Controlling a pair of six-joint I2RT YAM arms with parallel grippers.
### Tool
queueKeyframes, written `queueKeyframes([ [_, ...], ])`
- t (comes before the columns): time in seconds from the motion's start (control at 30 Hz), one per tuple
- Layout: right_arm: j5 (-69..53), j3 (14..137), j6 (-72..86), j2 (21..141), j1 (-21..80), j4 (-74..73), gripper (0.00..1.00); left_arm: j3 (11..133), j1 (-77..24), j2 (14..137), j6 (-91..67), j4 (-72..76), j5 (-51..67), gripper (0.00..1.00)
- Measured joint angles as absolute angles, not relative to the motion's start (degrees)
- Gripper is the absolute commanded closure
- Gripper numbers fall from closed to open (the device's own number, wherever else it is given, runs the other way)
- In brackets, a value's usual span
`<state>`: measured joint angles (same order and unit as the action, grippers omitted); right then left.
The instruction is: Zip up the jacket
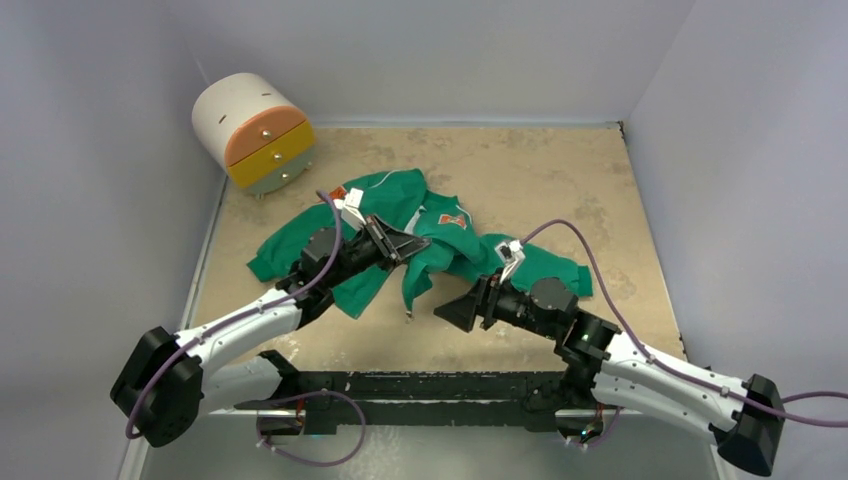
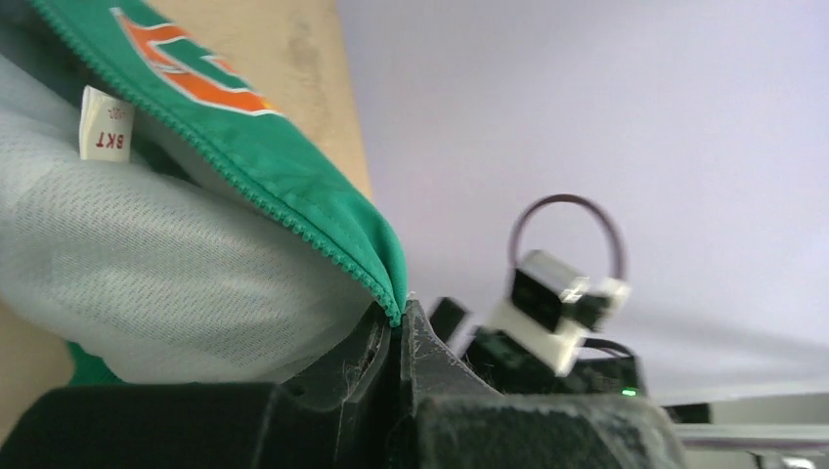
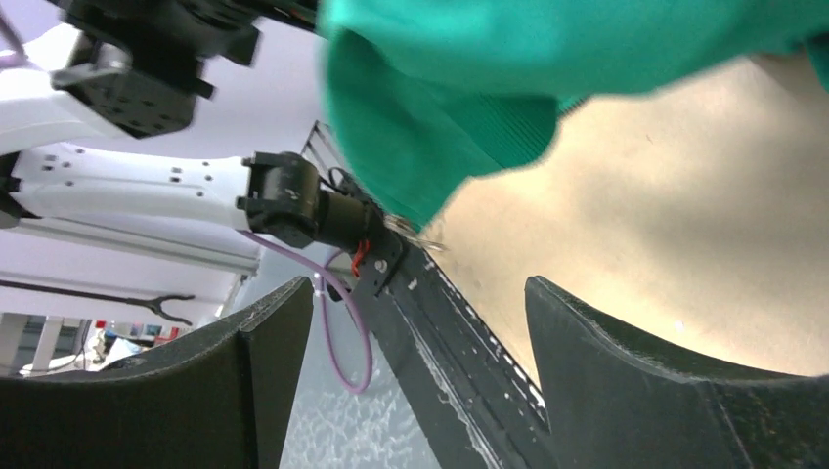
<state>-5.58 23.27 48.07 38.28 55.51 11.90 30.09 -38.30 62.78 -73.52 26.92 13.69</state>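
The green jacket [image 1: 440, 235] lies crumpled in the middle of the table, orange-and-white patch [image 1: 452, 220] facing up. My left gripper [image 1: 412, 246] is shut on its zipper edge [image 2: 293, 210], the teeth pinched right at the fingertips [image 2: 399, 319]. Pale grey lining [image 2: 147, 264] and a white label [image 2: 106, 125] show beside that edge. A strip of the jacket front hangs down from this grip towards the table [image 1: 410, 290]. My right gripper [image 1: 450, 311] is open just right of that strip; in the right wrist view its fingers [image 3: 418, 285] hold nothing, with the green jacket [image 3: 469, 98] above them.
A white cylindrical drawer unit [image 1: 255, 130] with orange and yellow fronts stands at the back left corner. Grey walls close in the table on three sides. A black rail [image 1: 430, 385] runs along the near edge between the arm bases.
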Motion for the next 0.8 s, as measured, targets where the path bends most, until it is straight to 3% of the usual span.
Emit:
queueKeyframes([
  [0.27, -8.19, 16.19, 54.65, 41.69, 55.51, 21.12, 0.01, 30.09, -38.30, 64.20, -83.05, 38.74, 15.86, 1.00],
  [0.8, -11.25, 17.26, 56.99, 60.40, 55.51, 54.59, 0.01, 28.10, -38.30, 65.14, -90.85, 46.50, 17.06, 1.00],
])
